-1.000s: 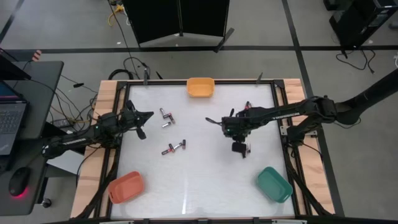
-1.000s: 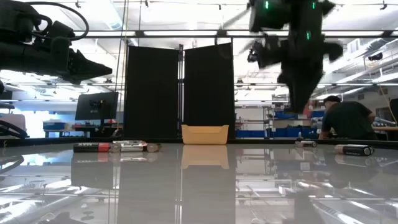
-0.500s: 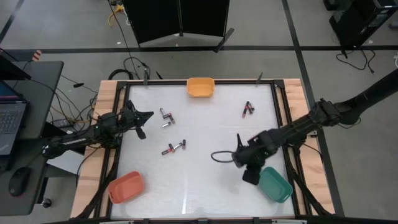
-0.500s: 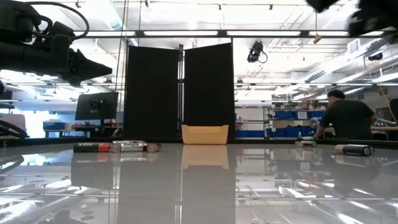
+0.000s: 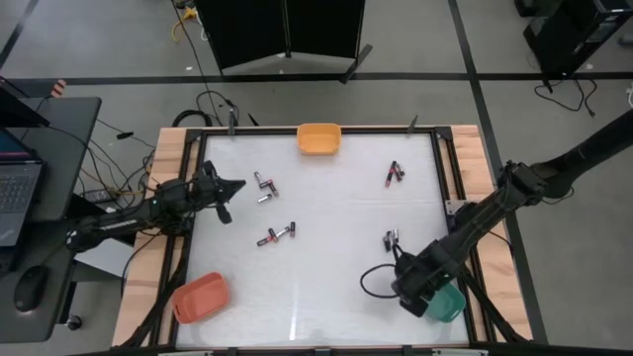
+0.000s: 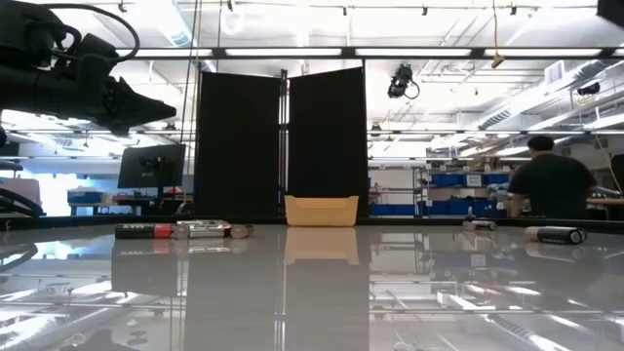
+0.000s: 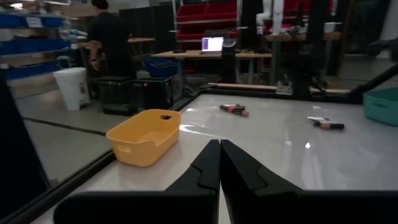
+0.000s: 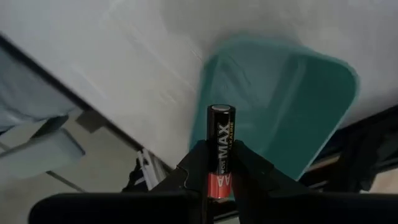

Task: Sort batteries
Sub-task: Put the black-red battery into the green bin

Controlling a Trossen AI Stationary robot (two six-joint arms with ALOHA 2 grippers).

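Right claw (image 8: 221, 177) pinches battery (image 8: 221, 146) lengthwise btwn fingers, hanging directly over green bin (image 8: 280, 106); left claw (image 7: 220, 163) pressed together.

White table (image 5: 326, 287) with scattered batteries (image 5: 277, 234), three bins (image 5: 318, 137).

Overhead, table-level, two wrist views

blk/red battery (image 8: 221, 149), teal bin (image 8: 280, 106), orange bin (image 5: 318, 138)
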